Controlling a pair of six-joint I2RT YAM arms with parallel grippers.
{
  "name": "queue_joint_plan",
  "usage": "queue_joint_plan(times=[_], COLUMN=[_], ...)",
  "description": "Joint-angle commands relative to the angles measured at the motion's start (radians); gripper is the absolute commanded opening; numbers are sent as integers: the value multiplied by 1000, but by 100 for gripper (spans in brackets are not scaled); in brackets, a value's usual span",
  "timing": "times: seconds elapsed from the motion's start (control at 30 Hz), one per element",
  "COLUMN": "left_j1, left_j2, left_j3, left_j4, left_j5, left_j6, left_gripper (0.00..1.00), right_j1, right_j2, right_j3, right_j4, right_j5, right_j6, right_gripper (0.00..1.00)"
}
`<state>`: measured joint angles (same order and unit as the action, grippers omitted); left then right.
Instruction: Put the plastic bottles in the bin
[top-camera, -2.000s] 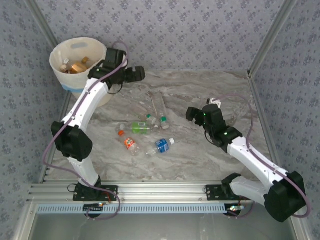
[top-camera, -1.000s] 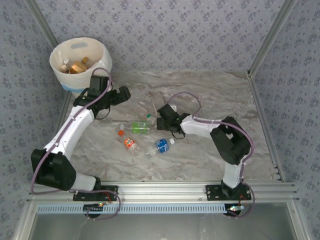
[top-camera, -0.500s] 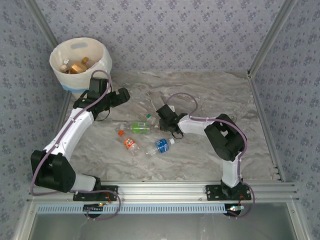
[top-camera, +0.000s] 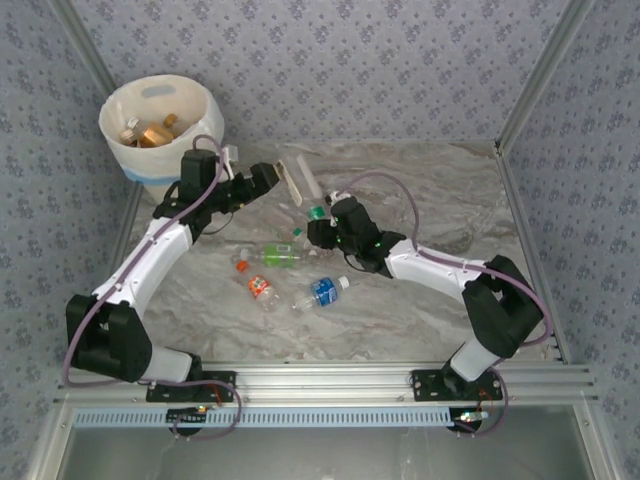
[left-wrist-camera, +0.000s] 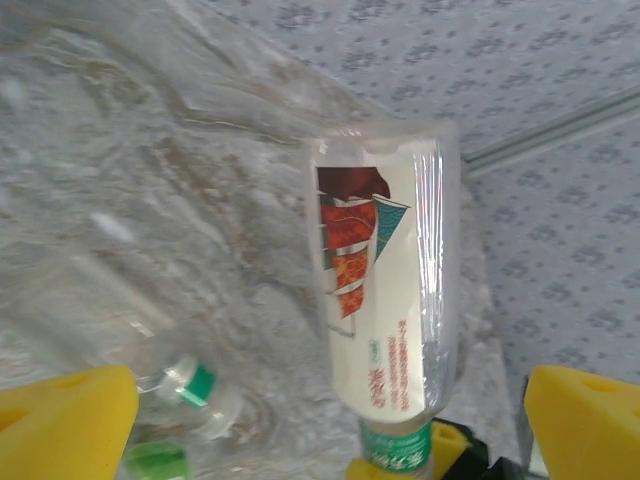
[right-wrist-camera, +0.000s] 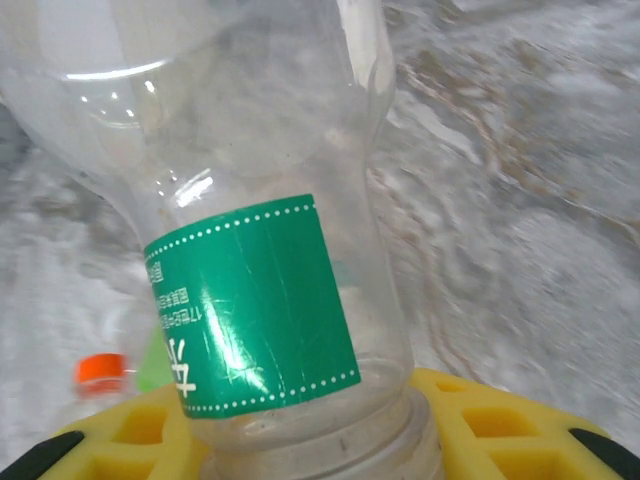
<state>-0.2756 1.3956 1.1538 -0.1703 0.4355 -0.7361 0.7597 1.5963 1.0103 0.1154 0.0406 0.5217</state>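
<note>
A clear plastic bottle with a green neck label (right-wrist-camera: 250, 300) is clenched at its neck in the right claw (top-camera: 320, 228), at the far middle of the table (top-camera: 430, 180), its body pointing toward the far edge. The left claw (top-camera: 268, 177) sits just beside the bottle's body, yellow fingers (left-wrist-camera: 60, 410) spread wide and grasping nothing.

A green-labelled bottle (top-camera: 278, 255), an orange-labelled bottle (top-camera: 260, 288) and a blue-labelled bottle (top-camera: 322, 291) lie near the table's centre.

The round cream-white bin (top-camera: 205, 120) stands at the far left corner, with gold-brown-labelled bottles (top-camera: 152, 133) inside.

The table is marbled grey-beige. Blue-grey patterned walls (top-camera: 380, 60) and aluminium posts (top-camera: 535, 80) enclose it.
</note>
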Motion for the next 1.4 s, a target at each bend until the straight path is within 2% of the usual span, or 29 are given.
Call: queue_joint_plan(times=[0.0, 0.17, 0.3, 0.4, 0.5, 0.53, 0.6, 0.67, 0.73, 0.87, 0.93, 1.0, 1.07, 1.2, 1.37], left_j1=[-18, -30, -49, -54, -57, -57, -56, -53, -49, -42, -22, 11, 40, 93, 161], left_j2=[18, 29, 29, 35, 38, 37, 31, 24, 16, 13, 13, 10, 10, 19, 77], left_j3=[-20, -61, -67, -65, -56, -52, -29, 13, 75, 246, 312, 386, 447, 525, 610], left_j4=[164, 243, 179, 189, 200, 199, 186, 163, 112, -100, -154, -195, -224, -183, -134], left_j5=[85, 78, -20, -10, 8, 10, 22, 40, 34, -138, -198, -262, -390, -551, -649], left_j6=[-64, -86, -58, -51, -43, -39, -13, 21, 71, 229, 288, 340, 355, 429, 513], left_gripper=[100, 99, 99, 88, 68, 63, 57, 54, 54, 53, 53, 53, 53, 54, 54], right_j1=[22, 44, 59, 61, 60, 61, 57, 53, 48, 28, 17, 11, 5, 0, 2], right_j2=[-16, -12, -16, -17, -40, -48, -71, -95, -131, -216, -259, -295, -327, -361, -357], right_j3=[-2, 31, 41, 29, 13, 12, 21, 46, 59, 55, 37, 13, -16, -48, -48], right_j4=[116, 143, 176, 222, 248, 247, 218, 146, 75, -10, -23, -24, -8, -6, -18], right_j5=[-104, -121, -151, -211, -241, -249, -269, -261, -236, -120, -54, 18, 55, 92, 106], right_j6=[-18, 17, 22, 6, -10, -21, -51, -95, -142, -199, -214, -222, -233, -236, -223], right_gripper=[15, 16, 18, 23, 28, 31, 47, 66, 74, 89, 100, 100, 100, 100, 100])
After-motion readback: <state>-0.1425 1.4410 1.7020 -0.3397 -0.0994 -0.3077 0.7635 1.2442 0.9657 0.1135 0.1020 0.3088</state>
